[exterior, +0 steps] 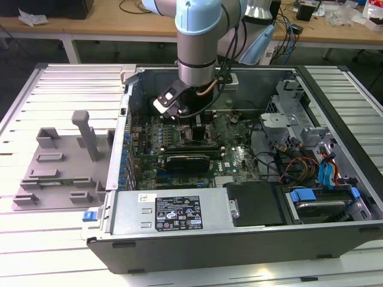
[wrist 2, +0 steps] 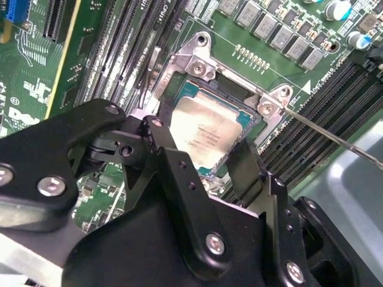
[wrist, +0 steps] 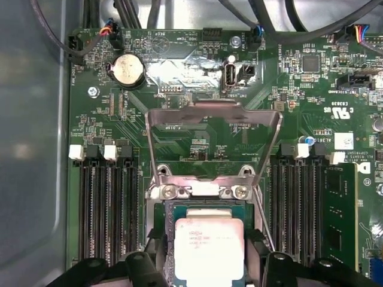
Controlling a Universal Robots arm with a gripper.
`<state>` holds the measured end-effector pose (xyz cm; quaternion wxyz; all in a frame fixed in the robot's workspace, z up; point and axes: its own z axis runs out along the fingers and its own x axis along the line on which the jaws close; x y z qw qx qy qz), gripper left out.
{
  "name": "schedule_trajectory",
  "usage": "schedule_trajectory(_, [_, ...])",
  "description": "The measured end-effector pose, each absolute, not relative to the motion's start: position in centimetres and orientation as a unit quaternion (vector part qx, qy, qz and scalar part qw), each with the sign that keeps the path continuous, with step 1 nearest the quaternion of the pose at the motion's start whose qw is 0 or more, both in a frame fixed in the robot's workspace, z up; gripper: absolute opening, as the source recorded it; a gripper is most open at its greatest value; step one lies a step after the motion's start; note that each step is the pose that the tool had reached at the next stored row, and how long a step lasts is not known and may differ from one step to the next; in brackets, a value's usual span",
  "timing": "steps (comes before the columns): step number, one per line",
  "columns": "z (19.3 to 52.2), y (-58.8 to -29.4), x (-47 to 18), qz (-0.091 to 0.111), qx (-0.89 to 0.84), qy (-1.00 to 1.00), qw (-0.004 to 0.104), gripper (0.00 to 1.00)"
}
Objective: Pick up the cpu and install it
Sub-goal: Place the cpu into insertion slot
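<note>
The cpu (wrist 2: 206, 134) (wrist: 208, 251), a small square chip with a pale silver top and thin green rim, lies level in the motherboard socket, below the socket's metal bracket (wrist 2: 200, 57). In both wrist views my gripper (wrist 2: 201, 140) (wrist: 207, 258) straddles it, one black finger beside each of two opposite edges, not yet shut on the chip. The socket's metal load plate (wrist: 213, 113) stands swung open beyond the chip. A thin retention lever (wrist 2: 335, 134) sticks out to one side. In the exterior view the arm reaches down into the open computer case, the gripper (exterior: 192, 118) low over the board.
Rows of black memory slots (wrist: 108, 203) flank the socket, with one green module (wrist: 340, 215) fitted. The case wall (exterior: 239, 239) and the white-labelled power supply (exterior: 173, 212) stand close by. A grey plastic tray (exterior: 60, 173) lies on the table at the exterior view's left.
</note>
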<state>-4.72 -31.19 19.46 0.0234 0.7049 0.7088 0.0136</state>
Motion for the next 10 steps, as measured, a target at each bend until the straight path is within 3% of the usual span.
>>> schedule_trajectory(10, [20.7,-31.2,-4.7,0.015,0.705,0.709,0.022,0.62])
